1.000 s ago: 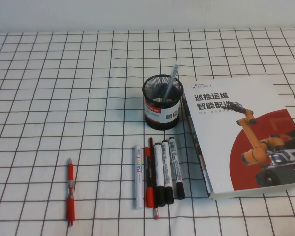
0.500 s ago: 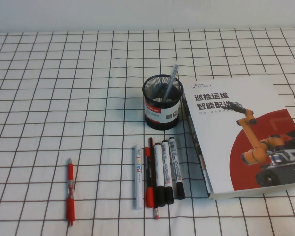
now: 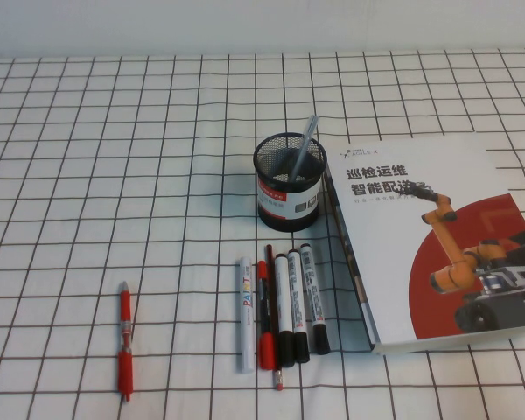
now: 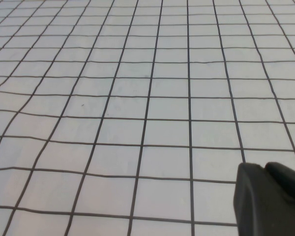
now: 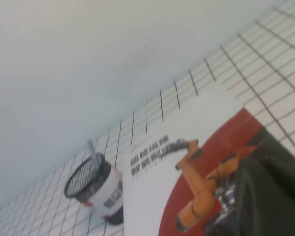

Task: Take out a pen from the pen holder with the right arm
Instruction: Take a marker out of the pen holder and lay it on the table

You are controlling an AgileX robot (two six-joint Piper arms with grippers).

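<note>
Grey pen (image 3: 305, 140) leaning inside the black mesh pen holder (image 3: 289, 188) on the checked surface (image 3: 114, 175).
The holder stands just beside a book (image 3: 420, 236), with a row of markers (image 3: 284, 311) in front and a red pen (image 3: 124, 341) well apart. Right end effector (image 5: 268, 196): closed, apparently empty, above the book's cover. Left end effector (image 4: 270, 201): over bare checked cloth, state cannot be told.

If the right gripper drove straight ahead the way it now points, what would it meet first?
Likely the book: the right gripper, shut, points across its cover, with the pen holder beyond. Depth is unclear. The left gripper is over the gridded cloth.
</note>
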